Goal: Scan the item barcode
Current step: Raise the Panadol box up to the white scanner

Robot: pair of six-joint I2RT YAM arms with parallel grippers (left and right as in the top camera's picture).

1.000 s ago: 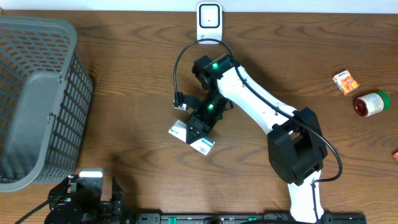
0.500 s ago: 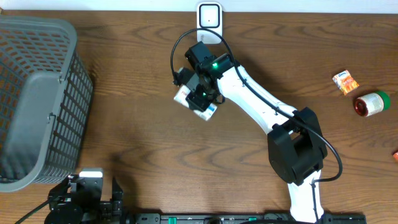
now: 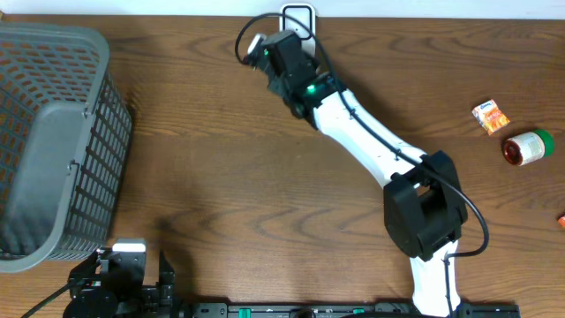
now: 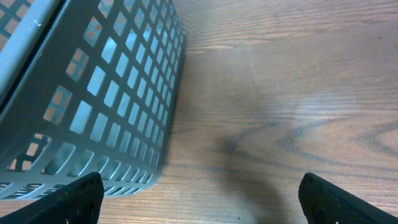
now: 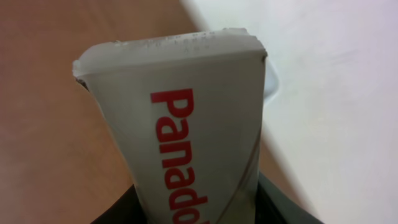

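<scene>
While the left gripper hangs at 7 o'clock with its black jaws spread wide and nothing between them, the right gripper is clamped on a box at 12 o'clock.
At 9 o'clock stands a grey plastic basket, its walls a lattice of square holes under a smooth rounded rim, resting on the matte, dark-grained brown table. The box is a slim white carton with a crimped top edge and red letters reading "Panado" down its face, pinched between dark fingers just beside the white, round-cornered scanner. At 3 o'clock, well apart from the arm, lie a small orange packet and a stubby cylinder, white with one red end and one green.
</scene>
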